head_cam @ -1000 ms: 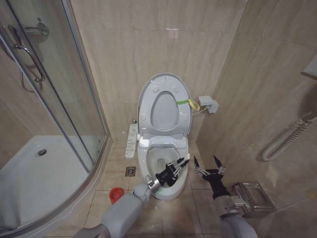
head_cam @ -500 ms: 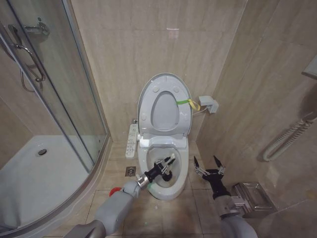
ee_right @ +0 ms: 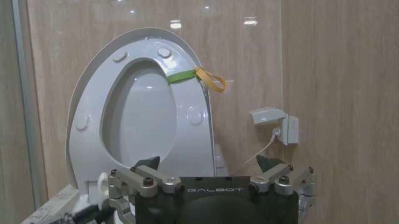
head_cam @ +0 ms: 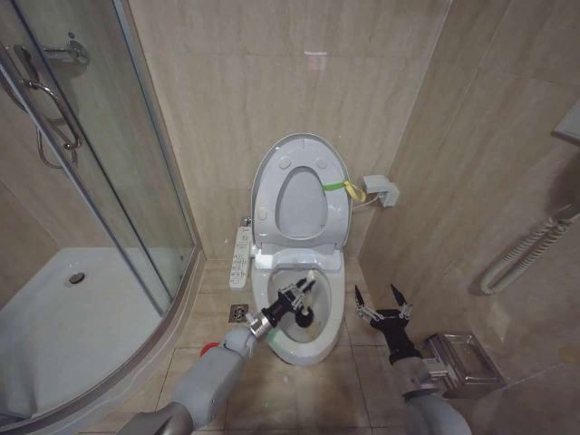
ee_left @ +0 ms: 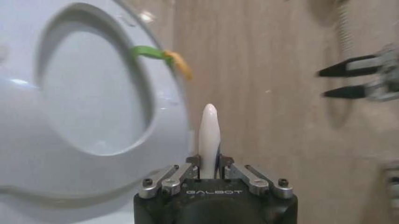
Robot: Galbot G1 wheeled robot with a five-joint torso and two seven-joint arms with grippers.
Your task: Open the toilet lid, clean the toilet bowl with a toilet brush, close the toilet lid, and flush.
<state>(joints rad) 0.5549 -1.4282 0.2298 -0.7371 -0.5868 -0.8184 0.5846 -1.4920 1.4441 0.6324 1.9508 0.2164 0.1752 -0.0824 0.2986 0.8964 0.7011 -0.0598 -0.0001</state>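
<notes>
Left gripper (head_cam: 292, 297) now deeper over glossy toilet bowl (head_cam: 332, 337), jaws pinching slim pale toilet brush (head_cam: 306, 288).

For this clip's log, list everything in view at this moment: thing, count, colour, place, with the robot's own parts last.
toilet lid: one, white with a green-yellow strap, raised upright against the back wall
toilet bowl: one, white, on the floor below the lid
button panel: one, white, at the bowl's left side
toilet brush: one, pale handle, dark head, inside the bowl
brush holder: one, red, on the floor left of the bowl
floor drain: one, metal, left of the bowl
wall socket: one, white, right of the lid
shower tray: one, white, far left behind glass
left tool: shut on the brush handle, over the bowl
right tool: open, idle right of the bowl
</notes>
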